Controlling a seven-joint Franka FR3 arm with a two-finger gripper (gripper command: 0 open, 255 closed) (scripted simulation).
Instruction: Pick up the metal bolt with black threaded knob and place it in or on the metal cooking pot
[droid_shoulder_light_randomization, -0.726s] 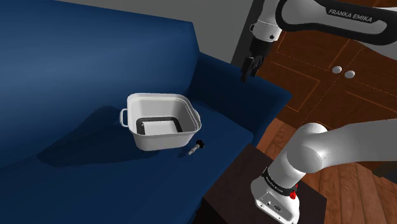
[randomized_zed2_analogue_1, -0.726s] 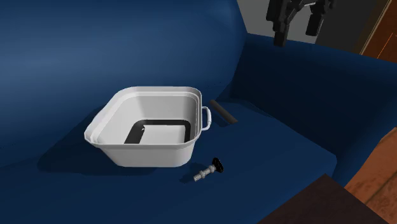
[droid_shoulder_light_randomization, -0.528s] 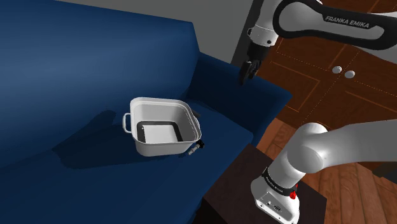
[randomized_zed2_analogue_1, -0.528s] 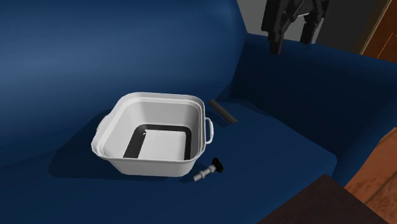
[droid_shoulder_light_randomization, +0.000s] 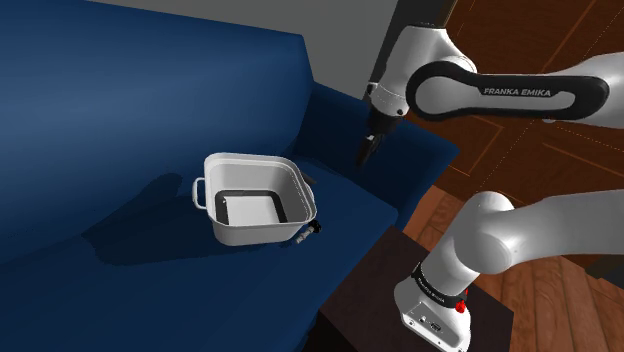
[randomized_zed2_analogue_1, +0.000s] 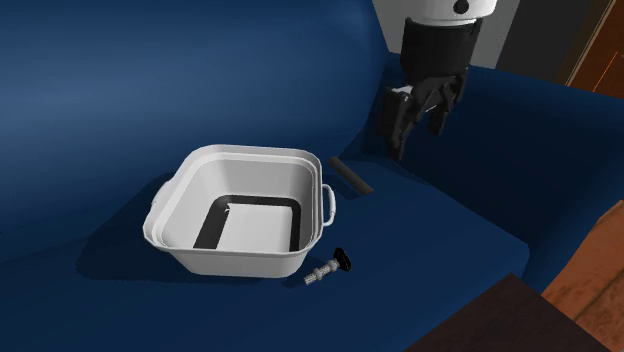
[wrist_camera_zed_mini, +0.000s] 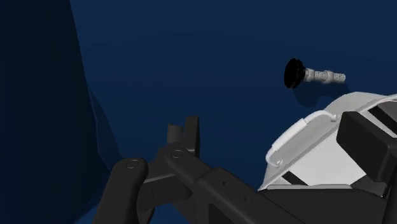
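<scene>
One black-knobbed bolt (randomized_zed2_analogue_1: 325, 270) beside white pot (randomized_zed2_analogue_1: 240, 152); gripper (randomized_zed2_analogue_1: 418, 135), fingers apart, should straddle shank w/o nudging pot.

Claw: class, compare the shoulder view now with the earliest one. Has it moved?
Yes. Against the sofa armrest, the claw has come down and toward the shoulder view's left, nearer the white pot.

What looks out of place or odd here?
A white pot and a black-knobbed bolt sit on a blue sofa seat, an odd spot for both. The bolt lies on its side beside the pot. Nothing looks spilled or damaged.
</scene>
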